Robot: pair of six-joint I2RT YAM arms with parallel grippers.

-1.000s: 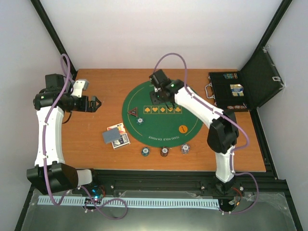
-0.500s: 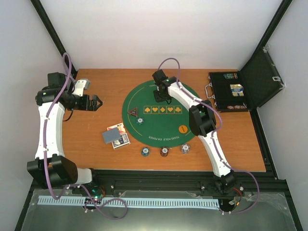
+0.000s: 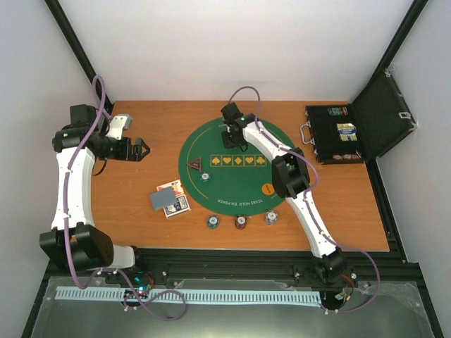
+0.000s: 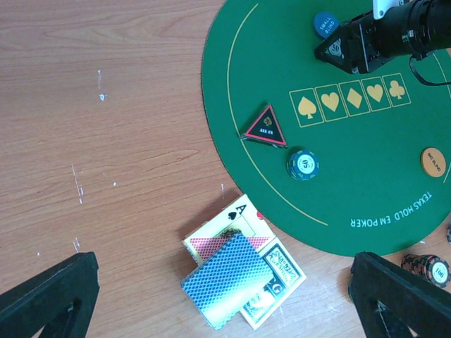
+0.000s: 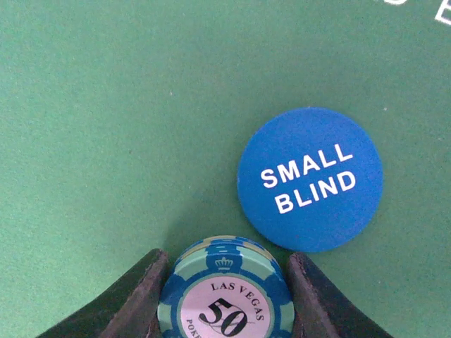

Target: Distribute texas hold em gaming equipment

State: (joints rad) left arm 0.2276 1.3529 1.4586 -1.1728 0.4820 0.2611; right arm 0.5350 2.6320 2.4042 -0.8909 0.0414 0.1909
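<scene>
My right gripper [image 5: 225, 282] is shut on a blue stripe-edged "50" poker chip [image 5: 224, 296], low over the far part of the green felt mat [image 3: 236, 201]. A blue "SMALL BLIND" disc [image 5: 311, 179] lies flat just beyond the chip. In the top view the right gripper [image 3: 232, 141] is at the mat's far side. The left gripper [image 3: 144, 149] hangs open and empty above the bare wood on the left. Blue-grey-backed playing cards [image 4: 229, 278] lie in a loose pile beside the mat. On the mat lie a red-edged triangle marker [image 4: 266, 127], one chip [image 4: 303, 165] and an orange disc [image 4: 433, 162].
Three more chips [image 3: 241, 222] sit in a row on the wood just near the mat's front edge. The black hinged case [image 3: 338, 134] stands open at the far right. The table ends close in front of the arms' bases.
The right arm has stretched further, carrying its gripper and chip slightly left and toward the far side of the mat. The left arm has hardly moved.
</scene>
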